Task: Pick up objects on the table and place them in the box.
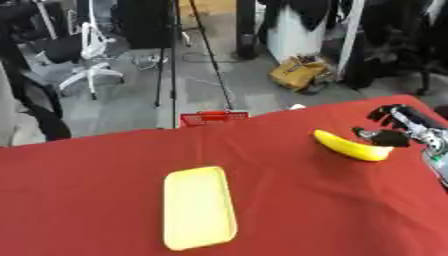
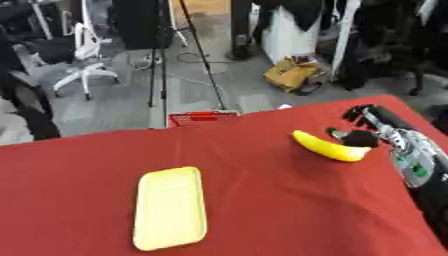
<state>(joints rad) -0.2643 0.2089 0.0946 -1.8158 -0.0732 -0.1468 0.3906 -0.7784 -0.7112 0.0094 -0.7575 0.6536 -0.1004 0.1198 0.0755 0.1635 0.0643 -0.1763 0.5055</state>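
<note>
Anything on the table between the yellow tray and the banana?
No: only bare red cloth lies between the tray and the banana, clearest in the left eye view.

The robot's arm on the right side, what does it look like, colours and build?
The right hand has black fingers and a black thumb. Behind it the forearm is silver-grey metal with a small green marking, turning black lower down. The left arm shows in neither view.

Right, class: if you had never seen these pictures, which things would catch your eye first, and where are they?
The red tablecloth fills the lower part of the view. A pale yellow tray lies flat near its middle, and a banana lies toward the far right. The robot's black right hand has its fingers open at the banana's right end. A small red basket shows just beyond the far edge.
</note>
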